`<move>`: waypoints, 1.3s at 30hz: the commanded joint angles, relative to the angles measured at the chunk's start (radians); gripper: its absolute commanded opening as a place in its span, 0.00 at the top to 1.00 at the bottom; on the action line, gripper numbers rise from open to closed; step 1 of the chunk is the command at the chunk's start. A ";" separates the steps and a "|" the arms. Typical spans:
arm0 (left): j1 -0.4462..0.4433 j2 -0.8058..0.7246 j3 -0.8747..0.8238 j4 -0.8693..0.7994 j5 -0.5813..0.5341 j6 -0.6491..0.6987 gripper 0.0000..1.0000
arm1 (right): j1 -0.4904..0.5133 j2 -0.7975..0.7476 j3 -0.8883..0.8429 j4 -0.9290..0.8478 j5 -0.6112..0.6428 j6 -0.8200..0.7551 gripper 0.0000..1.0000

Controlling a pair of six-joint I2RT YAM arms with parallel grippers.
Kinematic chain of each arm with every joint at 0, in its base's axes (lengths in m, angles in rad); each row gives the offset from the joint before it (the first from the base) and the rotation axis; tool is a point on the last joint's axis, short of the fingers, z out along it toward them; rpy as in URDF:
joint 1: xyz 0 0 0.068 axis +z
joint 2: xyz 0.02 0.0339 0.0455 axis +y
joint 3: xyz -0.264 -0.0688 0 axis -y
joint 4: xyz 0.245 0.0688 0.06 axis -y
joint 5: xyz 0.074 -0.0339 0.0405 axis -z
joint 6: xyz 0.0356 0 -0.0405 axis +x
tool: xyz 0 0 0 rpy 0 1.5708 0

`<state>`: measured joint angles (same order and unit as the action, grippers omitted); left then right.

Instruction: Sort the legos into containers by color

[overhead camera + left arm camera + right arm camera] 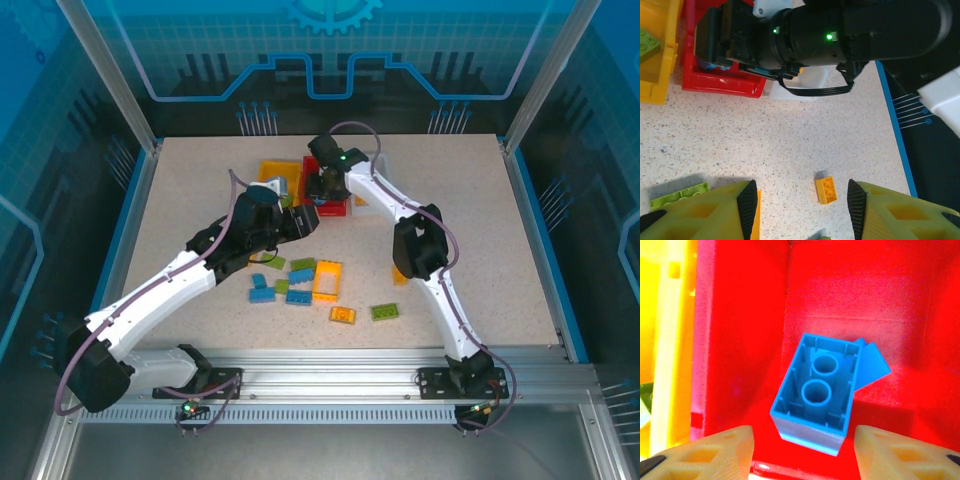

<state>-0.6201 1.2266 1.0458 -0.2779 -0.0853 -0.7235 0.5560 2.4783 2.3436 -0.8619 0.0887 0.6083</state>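
- Inside the red bin, a blue brick was seen hollow side up, partly covering a second blue piece.
- Above that bin, the right gripper hung with fingers spread, touching nothing.
- Just beside the red bin, the yellow bin held a green brick.
- Over the table, the left gripper was spread wide and empty, an orange brick below its gap.
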 commanded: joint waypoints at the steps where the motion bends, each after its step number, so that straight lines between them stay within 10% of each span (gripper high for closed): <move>1: -0.010 -0.023 -0.013 -0.016 -0.036 0.013 0.46 | 0.009 -0.131 -0.029 0.029 0.014 -0.027 0.45; 22: -0.009 -0.096 -0.049 -0.111 -0.078 0.010 0.47 | 0.066 -0.214 -0.201 -0.012 0.087 0.021 0.74; 39: -0.006 -0.198 -0.144 -0.439 -0.151 -0.047 0.46 | 0.314 -0.939 -1.080 0.427 0.192 -0.163 0.64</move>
<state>-0.6239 1.0153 0.9276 -0.6411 -0.2638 -0.7616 0.8299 1.6157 1.3571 -0.5098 0.2584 0.4911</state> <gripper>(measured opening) 0.536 0.351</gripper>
